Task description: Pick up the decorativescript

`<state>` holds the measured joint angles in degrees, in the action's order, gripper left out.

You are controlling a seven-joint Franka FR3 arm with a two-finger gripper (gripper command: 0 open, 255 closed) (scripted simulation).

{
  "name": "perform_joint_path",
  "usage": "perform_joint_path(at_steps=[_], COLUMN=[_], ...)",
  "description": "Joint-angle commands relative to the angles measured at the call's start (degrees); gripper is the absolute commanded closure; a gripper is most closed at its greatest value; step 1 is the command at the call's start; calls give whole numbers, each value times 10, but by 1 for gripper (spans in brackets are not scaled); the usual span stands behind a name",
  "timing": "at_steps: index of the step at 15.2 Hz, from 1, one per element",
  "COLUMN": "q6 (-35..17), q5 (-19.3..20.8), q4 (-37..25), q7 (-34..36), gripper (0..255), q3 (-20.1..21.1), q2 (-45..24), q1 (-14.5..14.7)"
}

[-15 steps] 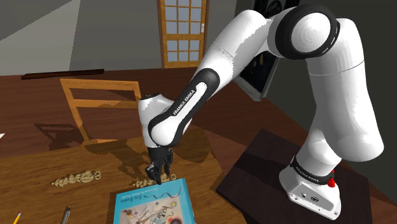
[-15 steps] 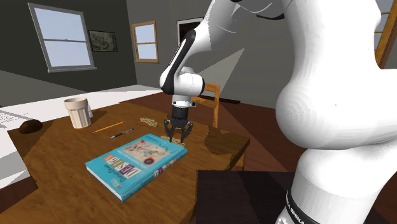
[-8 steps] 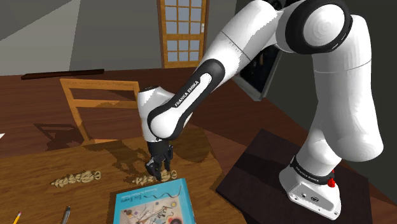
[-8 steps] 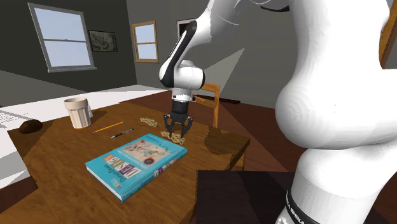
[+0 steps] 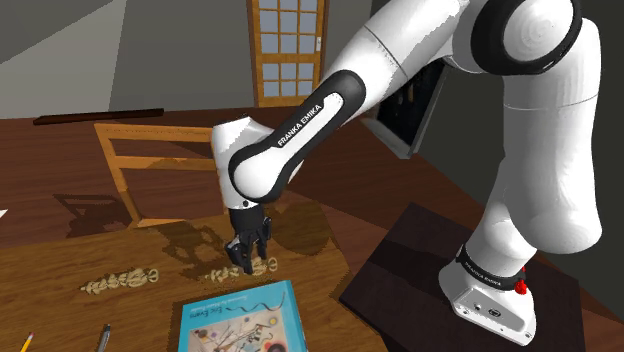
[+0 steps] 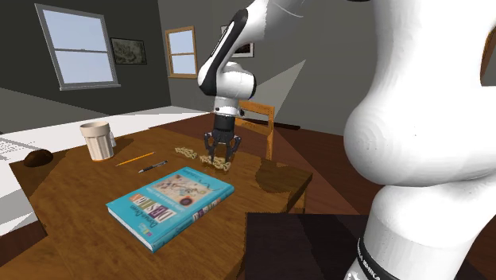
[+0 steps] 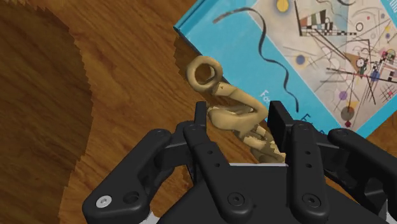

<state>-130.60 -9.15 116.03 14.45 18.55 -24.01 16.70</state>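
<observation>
The decorative script (image 7: 226,105) is a tan, curly ornamental piece. My black gripper (image 7: 238,124) is shut on it, one finger on each side. In the shoulder view the gripper (image 5: 246,264) points straight down just above the wooden table (image 5: 60,320), and the script (image 5: 218,273) sticks out sideways from between the fingers, a little off the wood. In the second exterior view the gripper (image 6: 220,162) holds the script (image 6: 208,160) just beyond the far corner of a blue book (image 6: 171,203).
A second tan script piece (image 5: 120,280) lies on the table toward the shoulder view's left. The blue book (image 5: 245,320) lies close below the gripper. A pencil (image 6: 135,158), a pen (image 6: 151,166) and a cup (image 6: 98,140) sit further off. A wooden chair (image 5: 150,160) stands behind the table.
The gripper has risen a little and drifted away from the book's corner, carrying the script up with it. The arm's upper links have swung higher.
</observation>
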Motion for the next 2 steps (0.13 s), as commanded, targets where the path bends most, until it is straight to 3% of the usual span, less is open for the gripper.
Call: perform_joint_path(at_steps=[1, 2], q6=[8, 9], q5=[-1, -1], q4=[-1, -1], q7=[1, 1], gripper=[255, 255], q3=[1, 1], q2=[7, 7], q1=[-1, -1])
